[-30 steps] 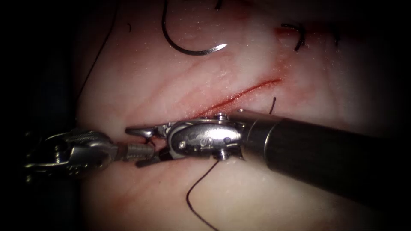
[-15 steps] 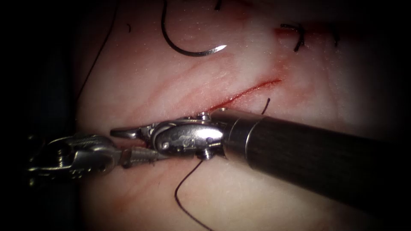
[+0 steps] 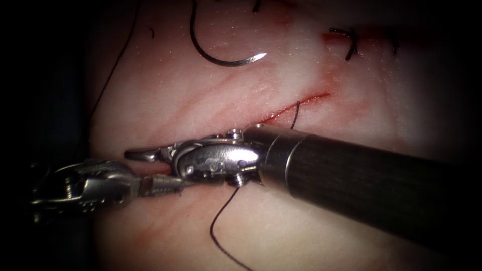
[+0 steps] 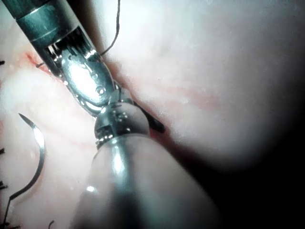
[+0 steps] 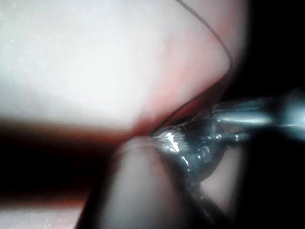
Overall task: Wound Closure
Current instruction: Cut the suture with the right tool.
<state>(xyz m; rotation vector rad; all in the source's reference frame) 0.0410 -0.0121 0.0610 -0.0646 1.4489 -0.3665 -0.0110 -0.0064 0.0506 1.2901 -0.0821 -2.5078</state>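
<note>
Left hand (image 3: pixel 165 184) beside right hand (image 3: pixel 145 155).

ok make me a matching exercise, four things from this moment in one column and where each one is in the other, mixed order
Things:
1. needle
2. right end effector
3. left end effector
4. tied stitch

Places:
A. lying free on the tissue, left of the cut, held by neither tool
B. across a separate red line beyond the cut's far end, thread ends sticking out
C. at the near end of the cut, reaching in from the picture's right
D. meeting the other tool's tip from the picture's left

Pairs: 1-A, 2-C, 3-D, 4-B
</note>
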